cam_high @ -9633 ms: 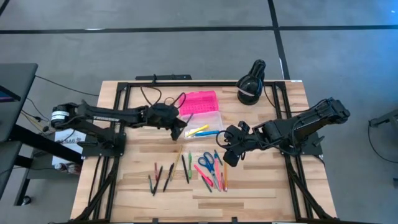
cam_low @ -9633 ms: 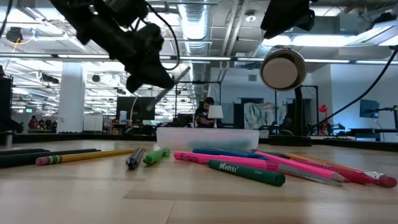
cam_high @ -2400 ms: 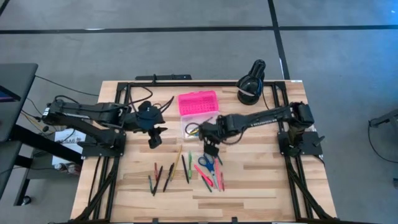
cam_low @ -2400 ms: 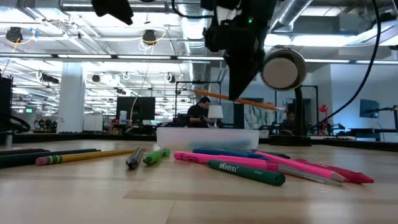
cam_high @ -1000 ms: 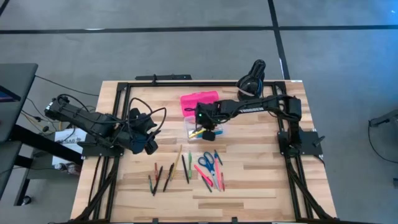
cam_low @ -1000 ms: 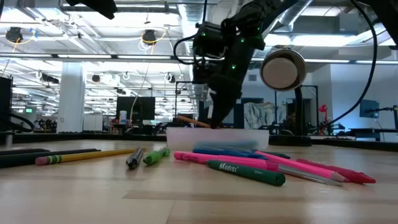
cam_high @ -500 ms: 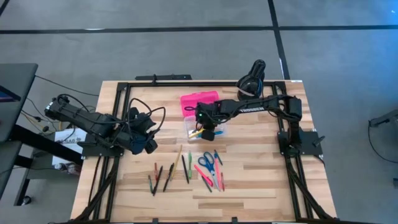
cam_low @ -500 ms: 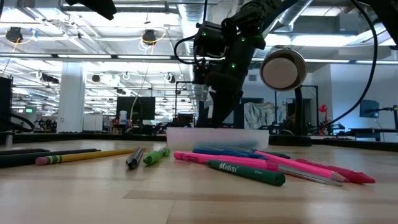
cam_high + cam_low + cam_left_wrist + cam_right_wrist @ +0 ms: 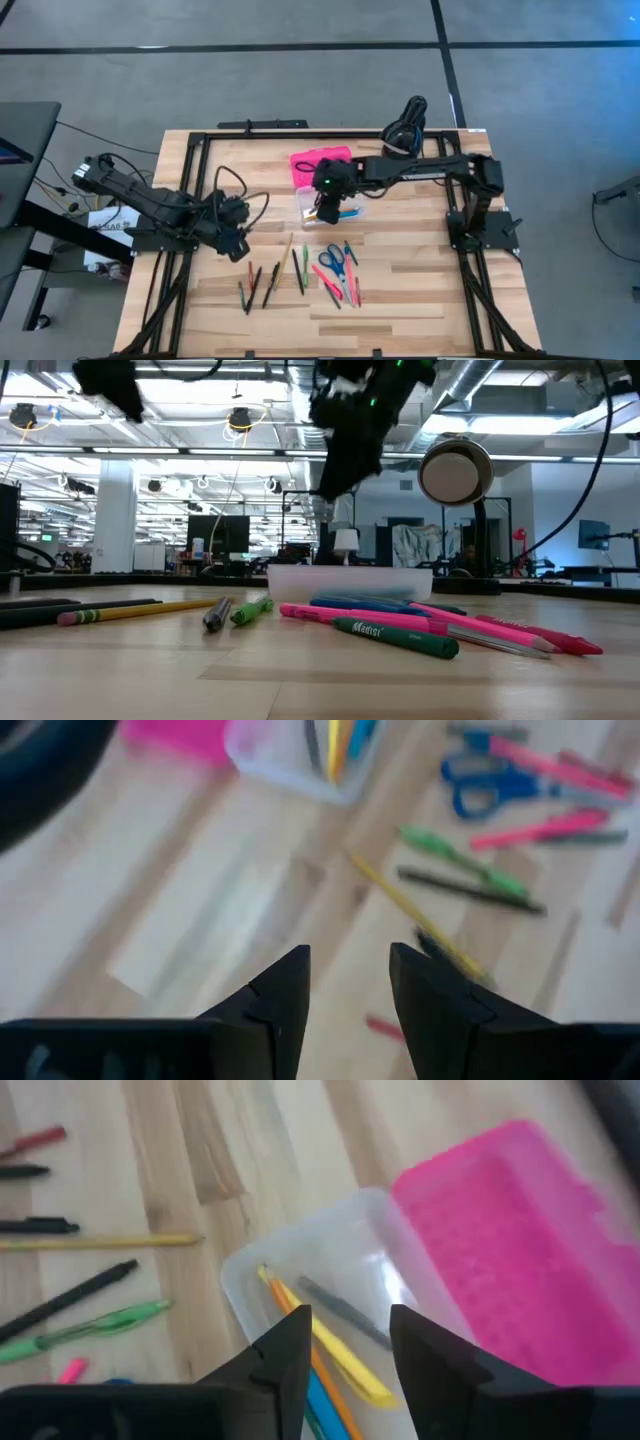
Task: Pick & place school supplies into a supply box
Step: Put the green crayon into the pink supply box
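The supply box has its pink lid (image 9: pixel 320 162) open and lying at the far side of its clear base (image 9: pixel 332 203). The base holds an orange pencil (image 9: pixel 300 1320), a yellow pen, a blue pen and a dark pen. My right gripper (image 9: pixel 350 1352) hangs open and empty above the base (image 9: pixel 350 580); it also shows in the high view (image 9: pixel 326 208). My left gripper (image 9: pixel 350 982) is open and empty, above bare table left of the loose supplies; it also shows in the high view (image 9: pixel 236 246). A yellow pencil (image 9: pixel 285 258), a green pen (image 9: pixel 304 270), blue scissors (image 9: pixel 333 262) and pink pens (image 9: pixel 330 285) lie flat on the table.
A black lamp (image 9: pixel 404 135) stands at the far right behind the box. Several dark and red pens (image 9: pixel 255 285) lie toward the near left. Bare wood lies between the left gripper and the box. Black frame rails (image 9: pixel 195 180) run along the table's sides.
My right gripper has risen from low over the clear base to well above it. The orange pencil that showed at its fingers a second ago now lies in the base. My left gripper has moved toward the table's near edge and a little left.
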Controlling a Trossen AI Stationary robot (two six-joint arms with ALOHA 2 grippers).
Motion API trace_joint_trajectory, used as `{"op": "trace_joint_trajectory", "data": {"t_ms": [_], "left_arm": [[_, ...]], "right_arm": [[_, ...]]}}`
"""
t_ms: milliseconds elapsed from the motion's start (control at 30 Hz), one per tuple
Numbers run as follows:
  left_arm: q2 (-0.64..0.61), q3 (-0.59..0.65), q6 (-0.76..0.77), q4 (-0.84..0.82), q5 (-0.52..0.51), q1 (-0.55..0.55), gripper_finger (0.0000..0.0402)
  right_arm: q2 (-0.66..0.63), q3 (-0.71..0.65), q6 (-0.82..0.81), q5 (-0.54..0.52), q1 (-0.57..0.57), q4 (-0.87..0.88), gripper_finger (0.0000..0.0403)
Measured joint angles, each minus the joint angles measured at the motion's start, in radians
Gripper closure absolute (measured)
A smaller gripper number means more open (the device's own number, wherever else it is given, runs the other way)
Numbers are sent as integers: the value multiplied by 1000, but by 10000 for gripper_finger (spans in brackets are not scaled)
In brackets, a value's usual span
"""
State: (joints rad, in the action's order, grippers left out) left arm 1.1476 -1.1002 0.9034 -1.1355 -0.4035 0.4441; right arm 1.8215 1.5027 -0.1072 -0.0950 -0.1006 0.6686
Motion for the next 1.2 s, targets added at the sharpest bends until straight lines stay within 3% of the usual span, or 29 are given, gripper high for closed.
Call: {"op": "trace_joint_trajectory", "data": {"t_ms": [233,400,567,667,967,1200], "left_arm": [[0,126,36,133,132,99,267],[0,193,13,261,149,156,267],[0,262,25,376,196,199,267],[0,301,171,395,232,219,267],[0,395,907,402,261,310,267],[16,437,1105,536,208,351,267]], "right_arm": [[-138,0,-34,-42,54,38,284],[-196,0,-51,-52,108,50,284],[-216,0,-94,-130,174,78,284],[-214,-1,-158,-176,210,138,285],[-214,-1,-415,-380,310,354,285],[-214,-1,-435,-407,345,407,285]]}}
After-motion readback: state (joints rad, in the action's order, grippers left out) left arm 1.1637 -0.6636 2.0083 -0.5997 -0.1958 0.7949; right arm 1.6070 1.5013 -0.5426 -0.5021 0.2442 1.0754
